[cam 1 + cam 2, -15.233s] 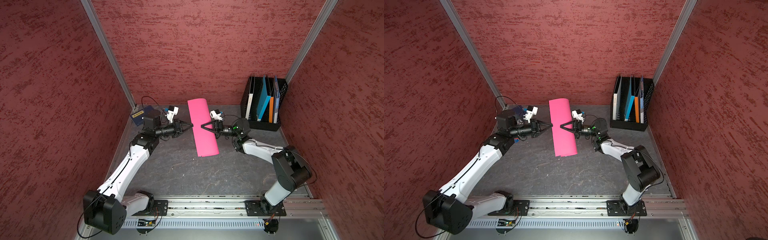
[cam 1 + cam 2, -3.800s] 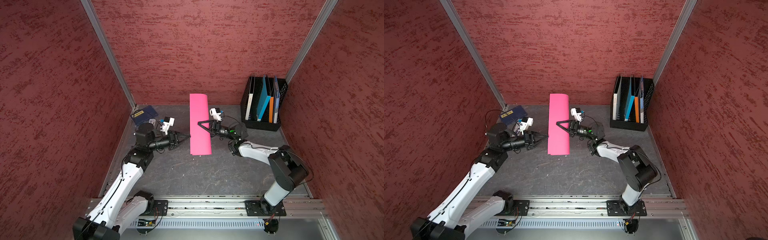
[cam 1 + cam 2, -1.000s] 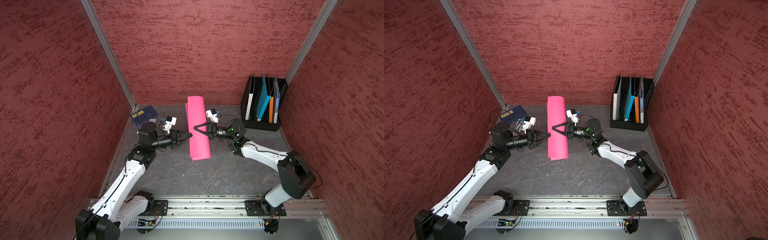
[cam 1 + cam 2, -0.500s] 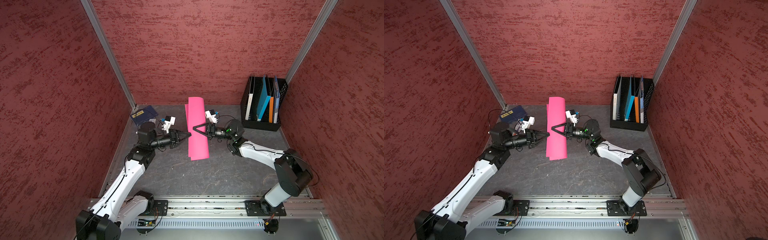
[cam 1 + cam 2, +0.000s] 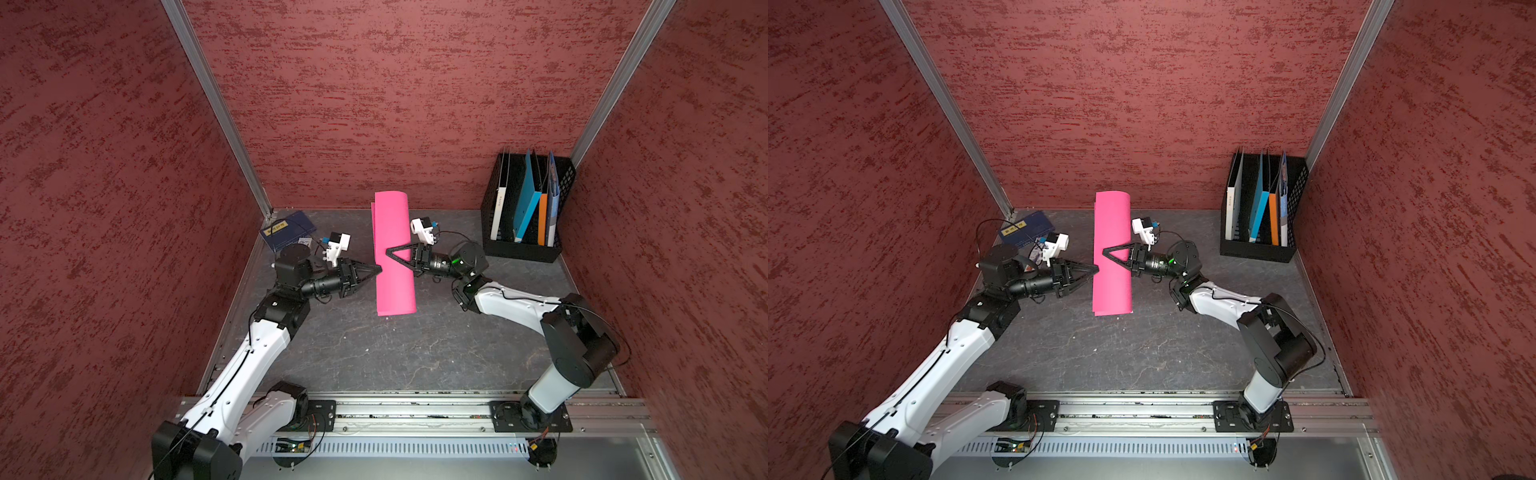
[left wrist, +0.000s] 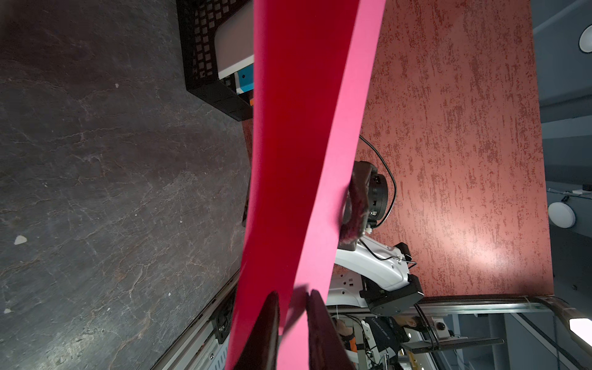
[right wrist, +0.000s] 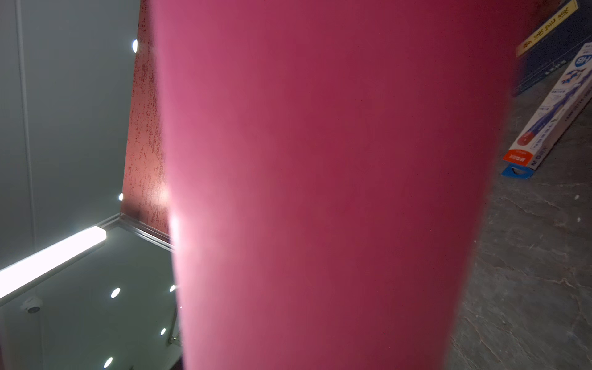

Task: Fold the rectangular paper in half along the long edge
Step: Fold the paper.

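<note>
**Pinching the paper's loose edges**

The paper (image 5: 395, 291), doubled over, is sitting mid-frame in both top views. The left claw (image 5: 377, 270) is nipping its left edges, jaws nearly shut, likely to keep both layers aligned. The right claw (image 5: 388, 252) is reaching over the rounded side; its grip cannot be told.

left arm (image 5: 253, 357): white link shells, black joint housings, thin black cable running along the shell
right arm (image 5: 511, 301): same white/black scheme, green LED at wrist joint, black cable loop at elbow
left gripper (image 5: 377, 269): black, tapered fingers
right gripper (image 5: 387, 252): black, triangular truss fingers
wrist cameras (image 5: 338, 245): small white boxes, blue detail
bases (image 5: 525, 415): black plates, small screws
</note>
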Controlling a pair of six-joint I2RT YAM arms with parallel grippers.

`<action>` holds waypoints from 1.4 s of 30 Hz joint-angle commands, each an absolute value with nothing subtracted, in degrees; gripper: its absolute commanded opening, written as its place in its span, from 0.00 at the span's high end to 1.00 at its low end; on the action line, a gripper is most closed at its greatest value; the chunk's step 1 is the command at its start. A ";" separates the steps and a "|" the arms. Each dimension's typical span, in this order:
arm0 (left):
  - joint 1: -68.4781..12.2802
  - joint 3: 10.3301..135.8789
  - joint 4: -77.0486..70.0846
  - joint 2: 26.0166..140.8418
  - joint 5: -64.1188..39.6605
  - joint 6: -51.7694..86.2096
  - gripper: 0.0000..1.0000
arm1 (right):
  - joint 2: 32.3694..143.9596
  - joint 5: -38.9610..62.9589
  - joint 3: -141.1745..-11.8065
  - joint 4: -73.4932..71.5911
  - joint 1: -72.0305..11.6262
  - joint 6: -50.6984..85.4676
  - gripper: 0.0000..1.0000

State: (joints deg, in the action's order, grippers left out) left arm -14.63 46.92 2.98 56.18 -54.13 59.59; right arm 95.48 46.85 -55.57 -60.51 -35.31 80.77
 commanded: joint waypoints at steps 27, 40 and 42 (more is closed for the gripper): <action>-13.12 45.11 4.66 54.44 -55.46 58.27 0.81 | 96.67 43.24 -57.31 -66.68 -35.65 81.80 0.46; -12.74 45.09 4.82 54.27 -55.83 58.23 0.81 | 96.74 44.65 -57.94 -64.95 -35.86 81.48 0.52; -12.66 45.13 4.81 54.27 -55.95 58.27 0.81 | 96.70 44.81 -57.99 -64.83 -35.90 81.39 0.53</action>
State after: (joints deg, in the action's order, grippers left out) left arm -13.13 45.63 5.13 55.07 -55.27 59.29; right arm 96.99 44.51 -56.01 -64.47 -35.57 82.08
